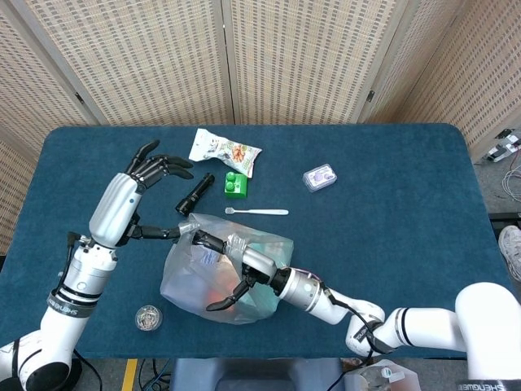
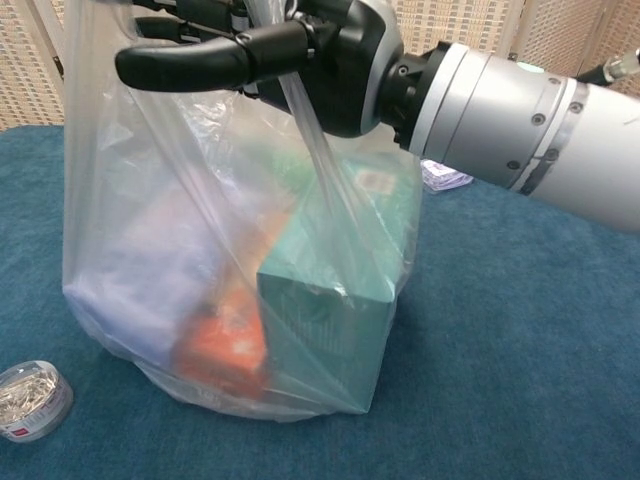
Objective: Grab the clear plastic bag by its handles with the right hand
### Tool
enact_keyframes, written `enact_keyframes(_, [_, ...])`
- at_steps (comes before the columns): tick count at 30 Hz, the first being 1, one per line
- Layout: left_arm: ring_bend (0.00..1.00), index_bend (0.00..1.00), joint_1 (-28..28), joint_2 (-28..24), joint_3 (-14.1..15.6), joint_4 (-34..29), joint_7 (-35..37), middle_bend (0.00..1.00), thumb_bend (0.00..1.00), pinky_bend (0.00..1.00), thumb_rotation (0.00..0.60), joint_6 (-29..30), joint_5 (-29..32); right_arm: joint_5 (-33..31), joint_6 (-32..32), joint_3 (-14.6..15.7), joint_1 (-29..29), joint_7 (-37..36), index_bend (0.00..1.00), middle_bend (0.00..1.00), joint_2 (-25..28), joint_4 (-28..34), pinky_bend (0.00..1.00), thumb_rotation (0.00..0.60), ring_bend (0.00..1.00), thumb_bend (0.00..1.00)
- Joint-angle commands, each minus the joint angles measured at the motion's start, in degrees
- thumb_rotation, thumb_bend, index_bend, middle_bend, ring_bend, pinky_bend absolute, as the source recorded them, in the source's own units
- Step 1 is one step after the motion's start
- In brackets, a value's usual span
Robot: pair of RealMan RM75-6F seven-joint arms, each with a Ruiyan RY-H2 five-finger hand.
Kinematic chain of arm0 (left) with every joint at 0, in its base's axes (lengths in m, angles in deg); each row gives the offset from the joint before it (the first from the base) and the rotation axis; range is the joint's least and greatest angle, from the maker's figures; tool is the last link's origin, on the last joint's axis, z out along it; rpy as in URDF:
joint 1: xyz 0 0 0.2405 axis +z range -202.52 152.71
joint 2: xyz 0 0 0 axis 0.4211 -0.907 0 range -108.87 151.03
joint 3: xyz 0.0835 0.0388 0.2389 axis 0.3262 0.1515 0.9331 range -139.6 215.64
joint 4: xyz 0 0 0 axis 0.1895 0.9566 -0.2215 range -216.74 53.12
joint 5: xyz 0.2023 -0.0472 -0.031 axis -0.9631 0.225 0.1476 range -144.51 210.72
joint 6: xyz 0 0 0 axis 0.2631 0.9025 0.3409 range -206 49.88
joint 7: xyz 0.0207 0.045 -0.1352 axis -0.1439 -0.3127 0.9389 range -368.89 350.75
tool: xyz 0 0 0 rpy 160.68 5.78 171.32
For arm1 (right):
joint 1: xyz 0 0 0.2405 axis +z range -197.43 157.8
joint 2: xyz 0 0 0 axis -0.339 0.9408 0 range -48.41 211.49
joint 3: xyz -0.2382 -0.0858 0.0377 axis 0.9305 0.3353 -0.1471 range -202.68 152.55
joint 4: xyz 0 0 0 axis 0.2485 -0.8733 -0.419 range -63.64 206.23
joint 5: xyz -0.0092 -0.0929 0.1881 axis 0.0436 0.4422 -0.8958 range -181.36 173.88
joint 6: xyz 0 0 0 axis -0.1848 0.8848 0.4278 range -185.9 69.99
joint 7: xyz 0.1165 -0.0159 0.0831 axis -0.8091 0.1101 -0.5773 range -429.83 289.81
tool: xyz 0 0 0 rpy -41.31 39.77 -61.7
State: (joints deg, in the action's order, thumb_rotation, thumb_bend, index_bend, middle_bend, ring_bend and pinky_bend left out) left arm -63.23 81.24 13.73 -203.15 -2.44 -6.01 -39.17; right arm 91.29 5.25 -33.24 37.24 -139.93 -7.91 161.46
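Note:
The clear plastic bag [image 1: 183,277] [image 2: 150,250] stands on the blue table [image 1: 391,212], with a teal box [image 2: 320,310] and an orange item [image 2: 220,345] inside. My right hand [image 1: 240,269] [image 2: 320,60] is at the bag's mouth, its fingers spread. One handle strip [image 2: 315,150] runs down across the hand in the chest view, and the fingers are not closed around it. My left hand [image 1: 134,195] hovers left of the bag with fingers apart. Its thumb tip reaches the bag's left handle [image 1: 187,228].
Behind the bag lie a black flashlight [image 1: 195,192], a green block [image 1: 236,183], a white toothbrush [image 1: 259,212], a snack packet [image 1: 225,151] and a small clear packet [image 1: 320,177]. A round tin of clips [image 1: 147,316] [image 2: 30,398] sits front left.

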Motion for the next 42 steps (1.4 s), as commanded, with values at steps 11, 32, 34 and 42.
enact_keyframes(11, [0.21,0.32,-3.65,4.30,0.13,1.06,-5.80,0.28,0.09,0.00,0.600,-1.69,3.38,1.07,0.07,0.85,0.82,-2.60,0.00,0.09,-0.34,-0.77,0.08,0.600,0.02,0.00])
enact_keyframes(32, [0.20,0.27,-6.56,7.22,0.61,1.17,-8.73,0.28,0.09,0.00,0.600,-3.98,5.87,-0.56,-1.40,-0.47,2.79,-4.30,0.00,0.08,-2.32,-3.72,0.08,0.600,0.02,0.00])
enact_keyframes(34, [0.20,0.25,-6.78,7.71,0.28,1.31,-8.85,0.28,0.09,0.00,0.600,-3.63,6.38,-0.64,-1.19,-0.58,2.77,-4.24,0.00,0.07,-2.31,-3.55,0.08,0.600,0.02,0.00])
enact_keyframes(42, [0.15,0.00,-7.32,8.91,0.00,2.05,-10.07,0.22,0.09,0.00,0.600,-2.86,7.33,-1.41,-1.37,-0.89,2.88,-3.97,0.00,0.09,-2.75,-3.12,0.08,0.600,0.03,0.00])
